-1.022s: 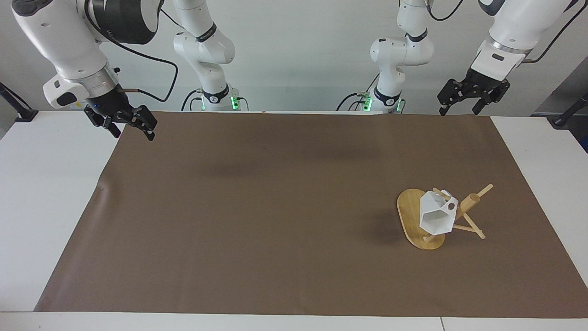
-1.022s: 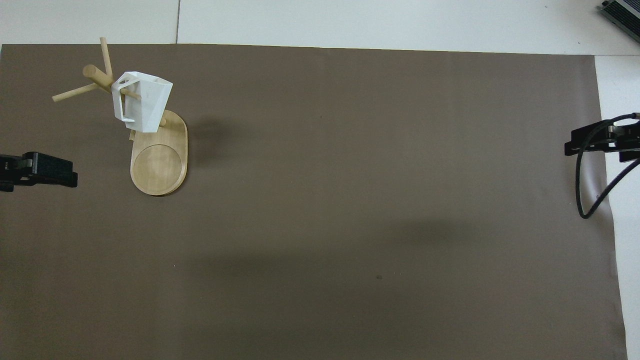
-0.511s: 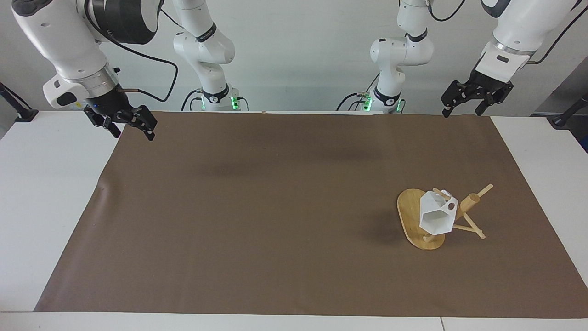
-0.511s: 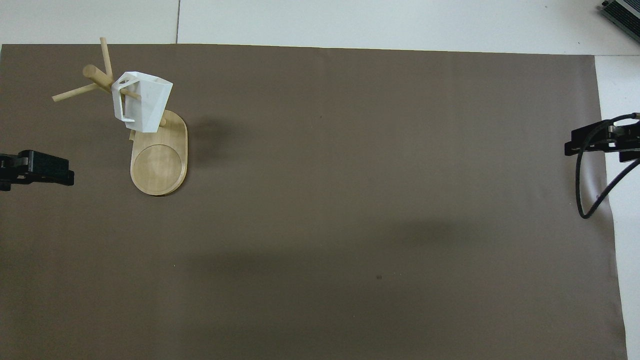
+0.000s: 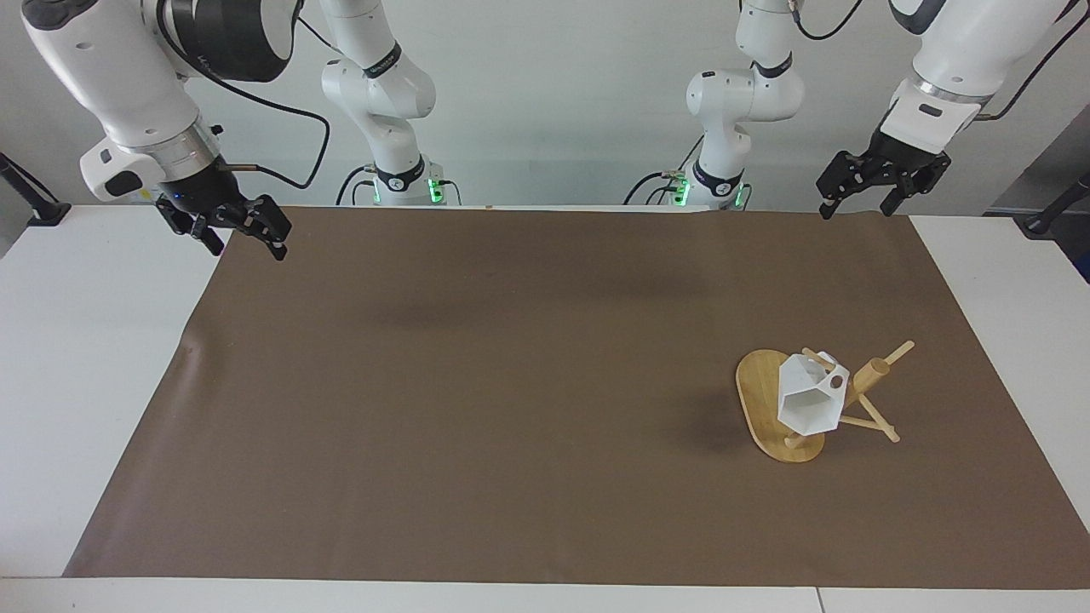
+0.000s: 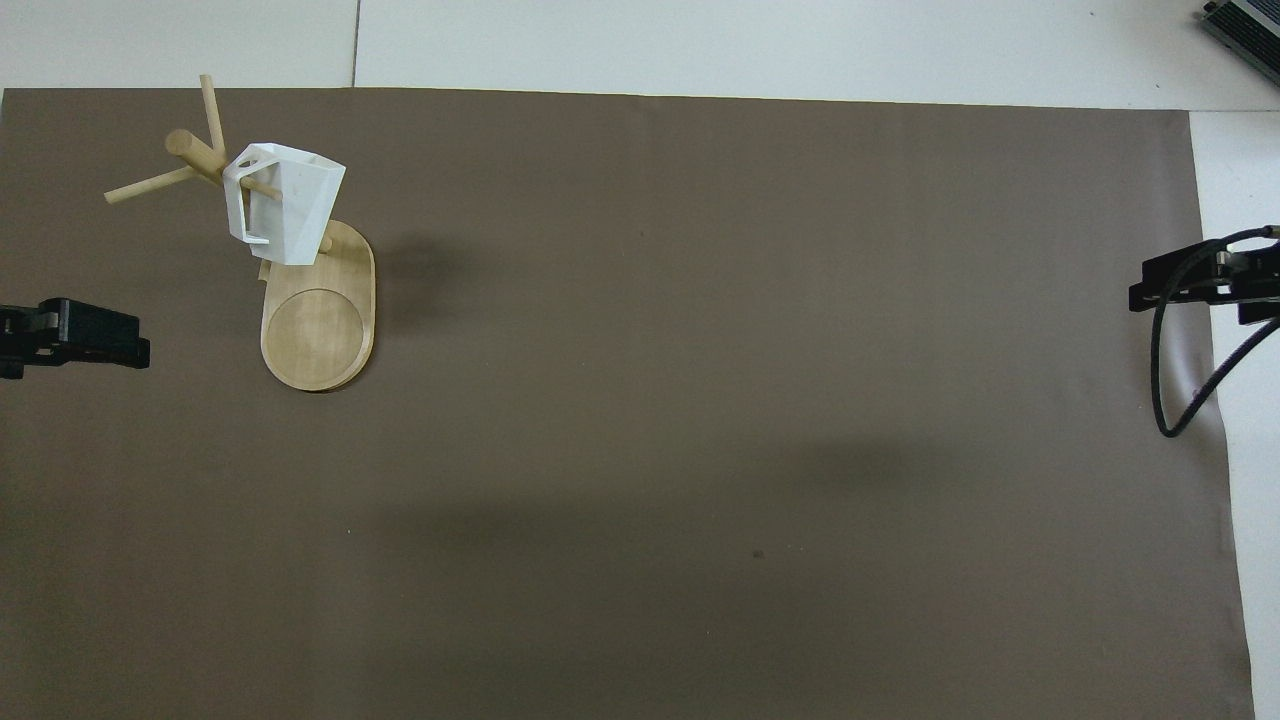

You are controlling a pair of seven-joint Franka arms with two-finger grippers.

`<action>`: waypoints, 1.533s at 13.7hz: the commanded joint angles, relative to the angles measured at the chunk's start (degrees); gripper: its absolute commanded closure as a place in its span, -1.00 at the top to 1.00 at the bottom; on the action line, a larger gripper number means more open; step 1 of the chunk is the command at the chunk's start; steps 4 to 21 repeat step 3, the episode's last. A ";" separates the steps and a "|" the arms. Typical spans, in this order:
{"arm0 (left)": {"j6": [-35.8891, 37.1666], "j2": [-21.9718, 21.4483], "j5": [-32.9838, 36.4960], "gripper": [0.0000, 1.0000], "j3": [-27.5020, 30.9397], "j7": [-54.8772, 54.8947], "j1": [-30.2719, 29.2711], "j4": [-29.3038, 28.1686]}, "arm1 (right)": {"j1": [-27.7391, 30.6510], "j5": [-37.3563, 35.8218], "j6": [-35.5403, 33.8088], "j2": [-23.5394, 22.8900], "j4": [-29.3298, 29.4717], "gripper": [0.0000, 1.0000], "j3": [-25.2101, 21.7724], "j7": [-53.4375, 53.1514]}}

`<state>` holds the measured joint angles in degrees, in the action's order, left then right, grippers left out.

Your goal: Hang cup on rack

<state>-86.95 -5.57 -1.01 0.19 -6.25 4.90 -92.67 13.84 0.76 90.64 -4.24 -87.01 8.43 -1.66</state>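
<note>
The white faceted cup (image 5: pixel 805 402) (image 6: pixel 285 205) hangs by its handle on a thin peg of the bamboo rack (image 5: pixel 760 393) (image 6: pixel 318 335), tilted over the rack's oval base. The rack stands on the brown mat toward the left arm's end of the table. My left gripper (image 5: pixel 854 206) (image 6: pixel 120 345) is open and holds nothing, raised over the mat's corner at the robots' edge, well apart from the rack. At the other corner of that edge my right gripper (image 5: pixel 247 244) (image 6: pixel 1150 290) hangs open and holds nothing.
A brown mat (image 5: pixel 511 383) covers most of the white table (image 5: pixel 85 358). A black cable (image 6: pixel 1165 400) loops down from the right gripper's wrist. A dark device (image 6: pixel 1245 25) sits at the table's corner farthest from the robots.
The left gripper has not moved. The cup, the rack and the right arm have not moved.
</note>
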 commanded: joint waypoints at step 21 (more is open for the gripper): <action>-1.64 -1.37 0.66 1.00 -0.89 0.36 -0.77 -1.99 | 0.32 0.20 -0.46 1.07 -0.79 1.00 0.09 0.96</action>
